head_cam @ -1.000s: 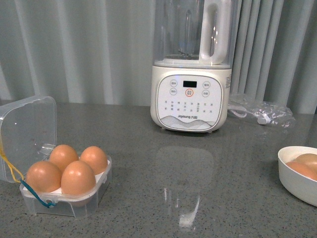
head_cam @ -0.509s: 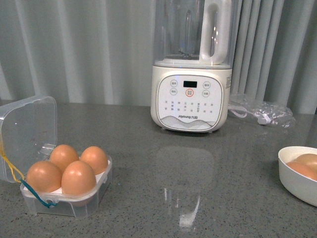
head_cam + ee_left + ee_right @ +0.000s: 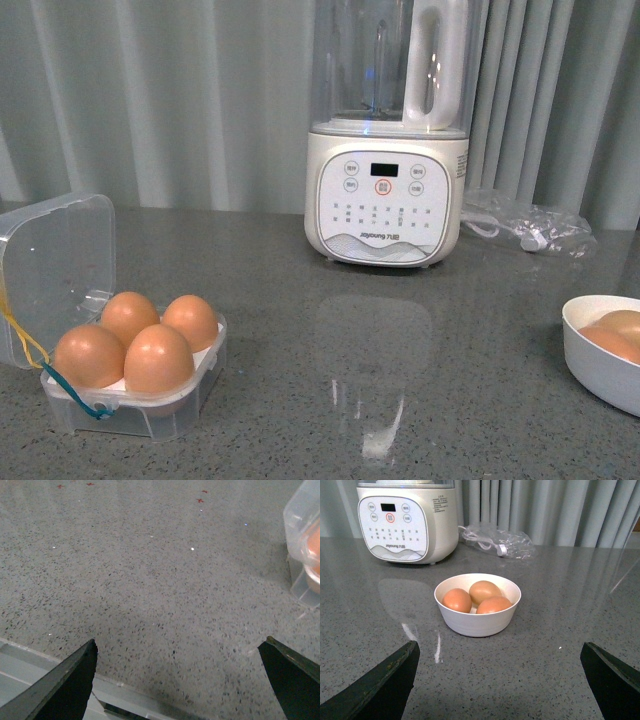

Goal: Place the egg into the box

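The clear plastic box (image 3: 180,405) sits at the front left of the counter with its lid (image 3: 55,265) swung open. Four orange-brown eggs fill its white tray, such as the front one (image 3: 158,358). A corner of the box also shows in the left wrist view (image 3: 305,535). My left gripper (image 3: 180,652) is open and empty above bare counter near its front edge, beside the box. My right gripper (image 3: 500,652) is open and empty, low over the counter in front of the white bowl (image 3: 477,620). Neither gripper shows in the front view.
The white bowl holds three brown eggs (image 3: 485,592) and shows at the right edge of the front view (image 3: 600,365). A white blender (image 3: 385,150) stands at the back centre. A clear bag with a cable (image 3: 525,225) lies to its right. Grey curtains hang behind.
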